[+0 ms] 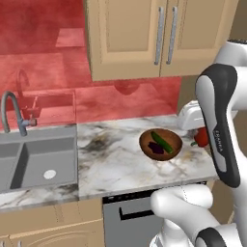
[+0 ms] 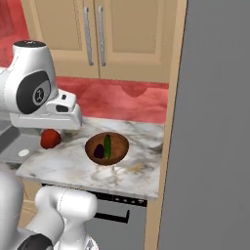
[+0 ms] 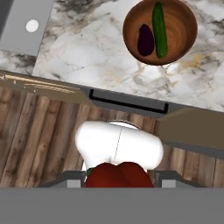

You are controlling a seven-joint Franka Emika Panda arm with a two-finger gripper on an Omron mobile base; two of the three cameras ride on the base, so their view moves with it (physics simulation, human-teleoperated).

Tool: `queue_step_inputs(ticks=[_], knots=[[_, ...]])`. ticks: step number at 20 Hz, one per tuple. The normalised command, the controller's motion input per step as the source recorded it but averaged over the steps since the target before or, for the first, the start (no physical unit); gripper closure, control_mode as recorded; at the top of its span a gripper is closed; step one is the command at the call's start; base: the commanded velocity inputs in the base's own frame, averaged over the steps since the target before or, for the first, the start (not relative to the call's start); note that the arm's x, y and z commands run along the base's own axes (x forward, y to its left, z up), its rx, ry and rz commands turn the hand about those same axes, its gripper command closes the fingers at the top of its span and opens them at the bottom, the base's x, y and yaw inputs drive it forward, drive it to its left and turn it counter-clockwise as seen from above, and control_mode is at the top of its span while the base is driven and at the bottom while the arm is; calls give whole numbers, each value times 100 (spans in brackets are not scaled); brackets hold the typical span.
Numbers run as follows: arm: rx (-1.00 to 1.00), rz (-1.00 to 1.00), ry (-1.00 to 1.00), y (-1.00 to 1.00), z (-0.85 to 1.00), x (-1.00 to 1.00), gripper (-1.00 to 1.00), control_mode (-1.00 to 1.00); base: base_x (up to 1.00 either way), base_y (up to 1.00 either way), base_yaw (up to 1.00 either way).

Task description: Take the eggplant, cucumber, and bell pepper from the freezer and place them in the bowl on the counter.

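Bell pepper [image 3: 118, 175] within hand [image 3: 119, 181] grip

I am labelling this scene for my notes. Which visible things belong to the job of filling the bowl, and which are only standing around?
Job: bell pepper, held in the gripper; eggplant and cucumber, both in the bowl; counter; freezer.

Not part: sink, faucet, wall cabinets, dishwasher.

Open desk around the bowl

The desk [image 1: 116, 159] lies bare left of the bowl [image 1: 160, 144]; eggplant [image 3: 145, 40] and cucumber [image 3: 159, 29] occupy its middle, and the freezer [image 2: 215, 146] walls its right.
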Motion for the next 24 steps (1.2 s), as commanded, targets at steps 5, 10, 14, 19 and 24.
queue_step_inputs(ticks=[5,10,14,19,24], knots=[[0,0,0,-7,0,23,100,-100,21,-25,0],[0,0,0,-2,-6,84,100,-100,0,0,0],[0,0,0,0,-20,90,100,-100,0,0,0],[0,-1,-2,0,-60,60,100,-100,0,0,0],[0,-2,-6,0,-78,39,100,-100,0,0,0]])
